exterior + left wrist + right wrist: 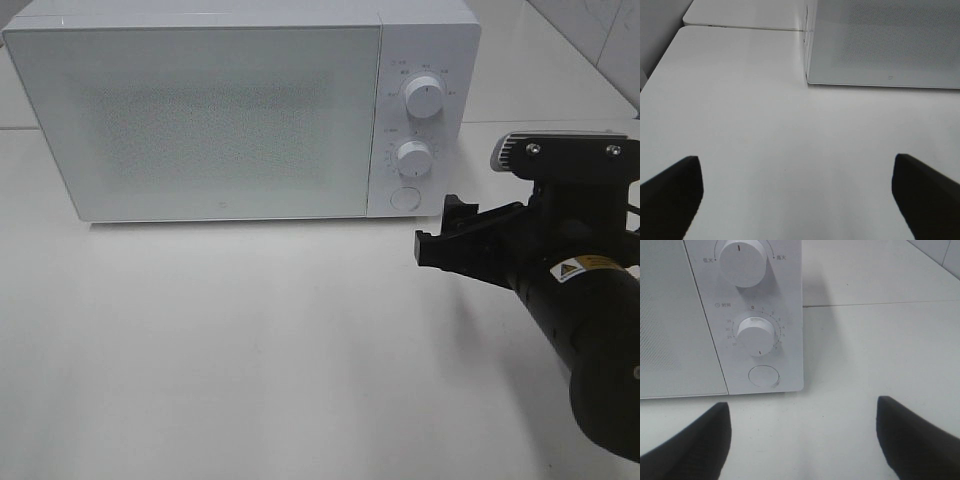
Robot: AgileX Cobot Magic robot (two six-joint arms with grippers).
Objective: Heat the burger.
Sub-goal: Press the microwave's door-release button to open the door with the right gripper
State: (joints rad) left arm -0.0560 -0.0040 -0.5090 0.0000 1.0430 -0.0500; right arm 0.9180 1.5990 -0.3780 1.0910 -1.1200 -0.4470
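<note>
The burger is out of view in every frame. A white microwave [200,110] stands at the back of the table with its door shut, and the frosted door hides the inside. My right gripper [440,228] hovers open and empty just in front of the microwave's control panel. From the right wrist, its dark fingers [690,440] spread wide below the round button [764,375] and the timer knob [756,335]. My left gripper [796,160] is open and empty over bare table, facing the microwave's [880,45] lower left corner. It does not show in the high view.
The control panel carries an upper knob [424,98], a lower knob [413,157] and a round button [403,197]. The white table [250,350] stretches in front of the microwave. A seam between table tops [880,304] runs to the right of the microwave.
</note>
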